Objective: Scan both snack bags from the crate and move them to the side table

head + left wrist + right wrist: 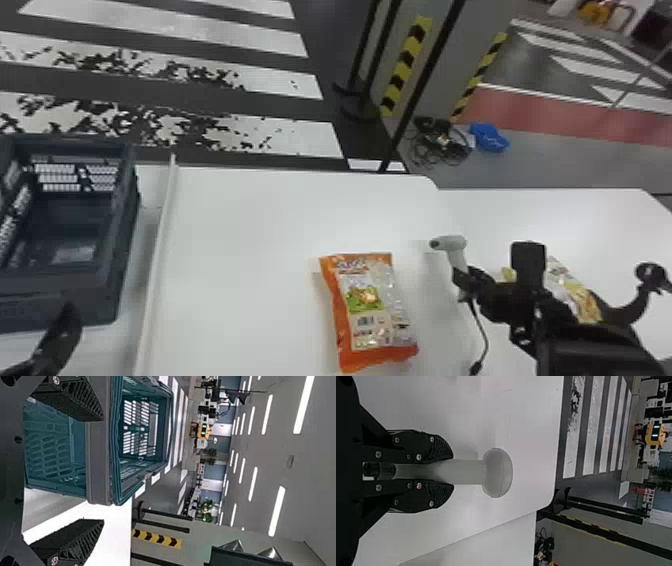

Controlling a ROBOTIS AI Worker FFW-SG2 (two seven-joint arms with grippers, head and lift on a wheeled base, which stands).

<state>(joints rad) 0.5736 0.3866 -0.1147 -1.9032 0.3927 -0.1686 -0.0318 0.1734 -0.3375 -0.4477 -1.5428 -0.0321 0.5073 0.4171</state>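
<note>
head view, hidden parts first. yellow snack bag [575, 290], near 4 o'clock on the side table [575, 215]: middle covered by the black right arm [595, 350], only patches showing either side. crate [102, 300] at 9 o'clock, its outer side cut off by the view's edge; a pale patch on its floor, hard to make out. left gripper [62, 332] at 8 o'clock, just beside the crate's near wall, partly cut off. right gripper [462, 280] at 4 o'clock, partly masked by its own wrist.

counts: snack bags, two. crate, one. handheld scanner [452, 243], one. grippers, two.

orange snack bag [367, 305]: between 5 and 6 o'clock, flat on the white table [240, 225], barcode side up, whole outline visible, apart from both grippers.

claws: left wrist view has the left one wide, its two fingers well apart. right wrist view has the right one narrow, clamped around the scanner's handle, a finger on each side. scanner upright, its dark nose facing about 9 o'clock in the head view, black cord [482, 330] hanging below toward 5 o'clock.
</note>
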